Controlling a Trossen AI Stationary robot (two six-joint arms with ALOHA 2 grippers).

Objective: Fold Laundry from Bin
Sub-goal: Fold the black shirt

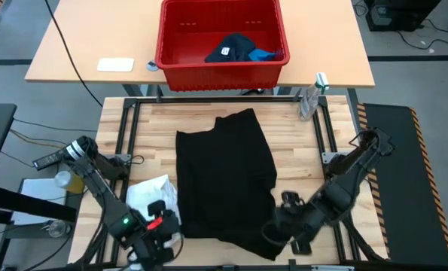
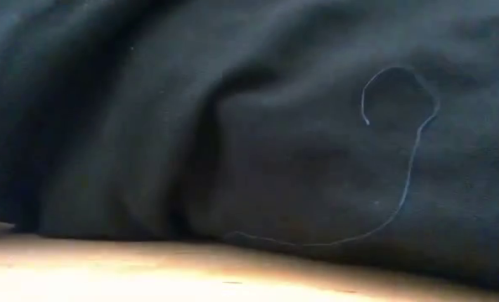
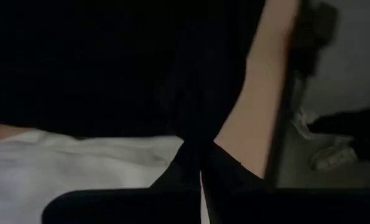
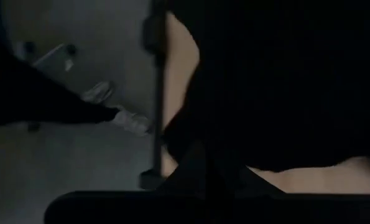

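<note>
1. Black garment (image 1: 224, 177) lies spread on the table, near edge at both grippers; uneven pulling could skew the fold.
2. Left gripper (image 1: 166, 223) and right gripper (image 1: 278, 229) pinch its near corners; either may slip.
3. White garment (image 1: 150, 194) beside the left gripper could snag.
4. Bin (image 1: 220, 66) far off, still holding laundry.

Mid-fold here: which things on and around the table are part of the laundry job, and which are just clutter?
Job: black garment spread on the table; white garment; red bin holding a navy garment and a blue one; left hand and right hand, both at its near edge.

Clutter: clear bottle; white pad.
</note>
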